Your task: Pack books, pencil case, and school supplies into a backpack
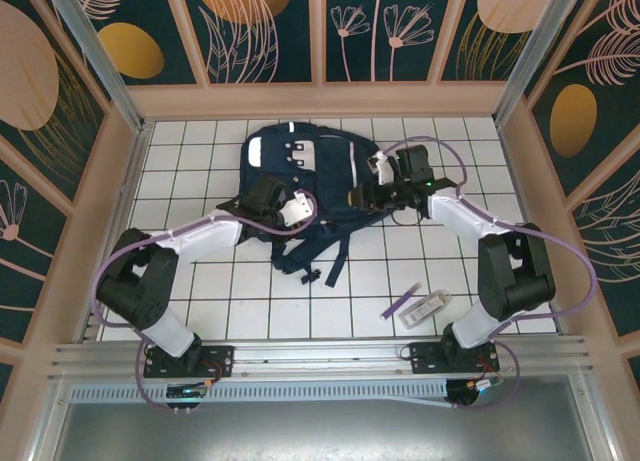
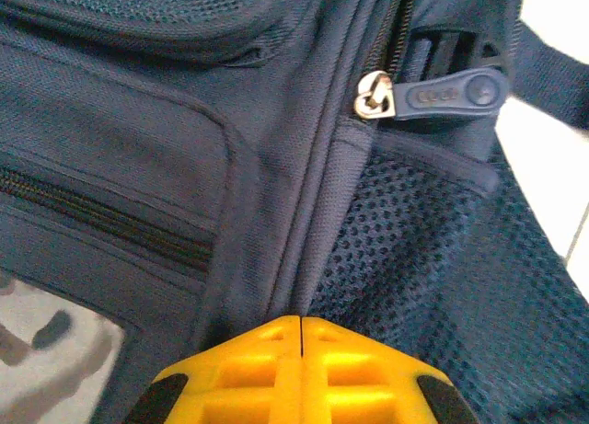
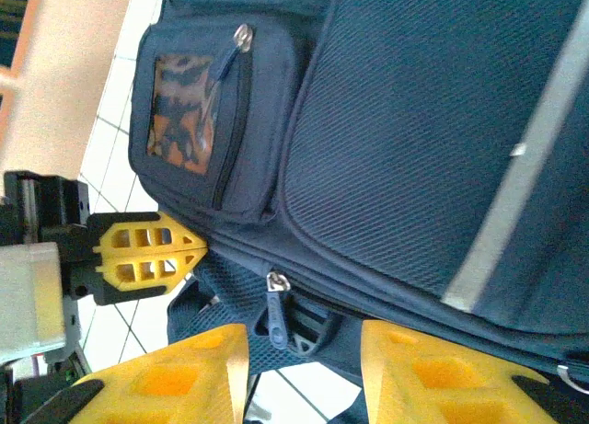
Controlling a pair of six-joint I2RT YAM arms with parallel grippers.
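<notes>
white tiled table (image 1: 250,301) carries the backpack (image 1: 300,171) at 12 o'clock; left fingers (image 2: 258,369) pressed shut against its seam, right fingers (image 3: 184,378) parted with a zipper pull (image 3: 275,314) between them.

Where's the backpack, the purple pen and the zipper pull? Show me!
backpack (image 1: 325,179): top view, on its navy front panel.
purple pen (image 1: 403,301): top view, on the middle of its barrel.
zipper pull (image 2: 451,93): left wrist view, on its blue rubber tab.

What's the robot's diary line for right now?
left pincer: shut against backpack seam | right pincer: open by zipper pull | pen, clear pack: on table
</notes>
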